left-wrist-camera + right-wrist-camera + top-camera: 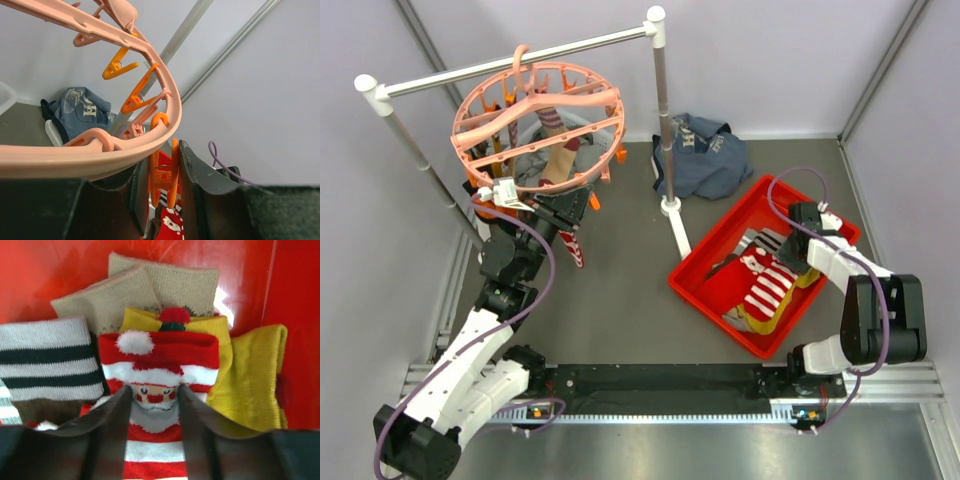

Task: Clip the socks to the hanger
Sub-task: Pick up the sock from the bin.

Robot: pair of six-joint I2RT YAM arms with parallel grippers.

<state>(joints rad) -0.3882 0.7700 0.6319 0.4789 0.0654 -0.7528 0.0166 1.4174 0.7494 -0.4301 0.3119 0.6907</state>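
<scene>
**Far left corner of the tabletop (620, 300).** The hanger (463, 128) hangs by its hook from the bar of the rail stand (590, 41), its ring tilted toward the camera. A tan sock (560, 158) shows through the ring.

**Near rim of the ring.** The left gripper (164, 155) is raised to the underside of the ring. Its two fingers (200, 180) are closed on an orange clip peg (162, 182), one on each side and touching it. A red-and-white striped sock (572, 247) hangs just below this peg, beside the gripper.

**Far edge, centre.** A navy garment (705, 150) lies crumpled behind the right post of the stand.

**Right half of the tabletop.** A red bin (720, 225) sits diagonally and holds the remaining socks. The right gripper (155, 405) is lowered into the bin, just right of its middle. Its fingers (115, 425) straddle a red-and-white Santa sock (157, 360), which fills the gap between them. They do not pinch it yet. A grey-and-black striped sock (47, 360) lies to one side, a yellow sock (250, 375) to the other, and beige socks (150, 285) behind.
</scene>
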